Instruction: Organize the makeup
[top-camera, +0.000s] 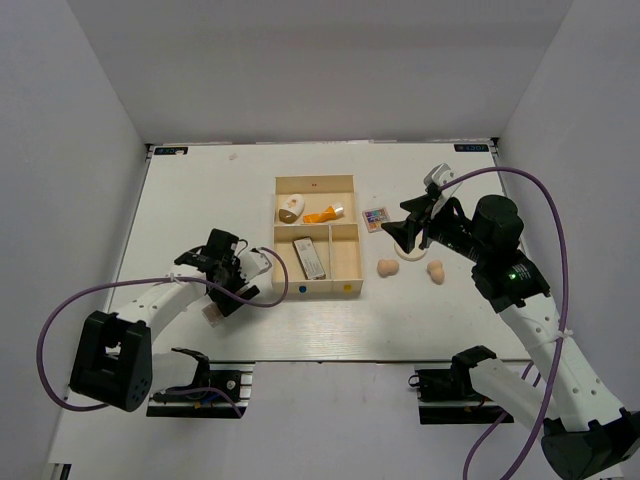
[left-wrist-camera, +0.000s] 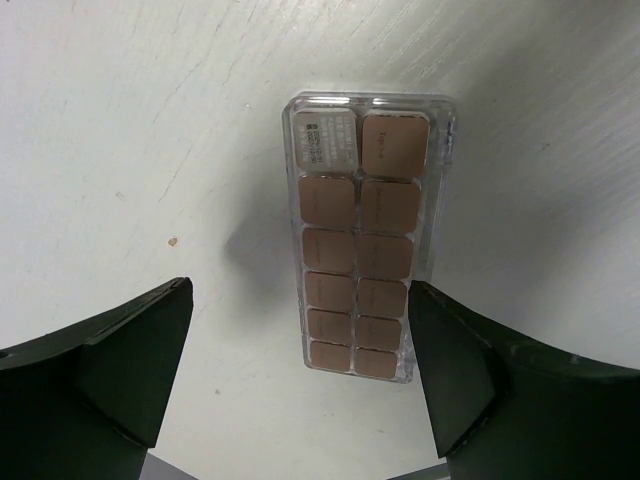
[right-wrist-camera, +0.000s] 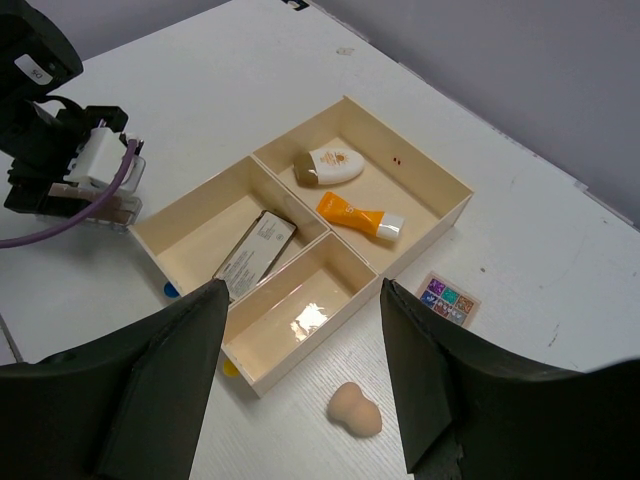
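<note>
The speckled brown rectangular palette (left-wrist-camera: 362, 240) lies flat on the white table between the fingers of my open left gripper (left-wrist-camera: 298, 300), close to the right finger. My left gripper (top-camera: 222, 292) is left of the tray. The tray (top-camera: 350, 238) holds a cream round pad (top-camera: 290, 210), an orange tube (top-camera: 325, 214) and a light grey flat case (top-camera: 310, 257). The multicolour square palette (top-camera: 376, 218) and two peach sponges (top-camera: 388, 267) (top-camera: 436, 270) lie to the right of the tray. My right gripper (top-camera: 405, 232) is open and empty above them.
In the right wrist view the tray's near right compartment (right-wrist-camera: 300, 315) has nothing in it. A sponge (right-wrist-camera: 355, 408) lies just in front of it, and the multicolour palette (right-wrist-camera: 448, 299) is to its right. Blue (top-camera: 300, 290) and yellow (top-camera: 347, 287) dots mark the tray's front wall.
</note>
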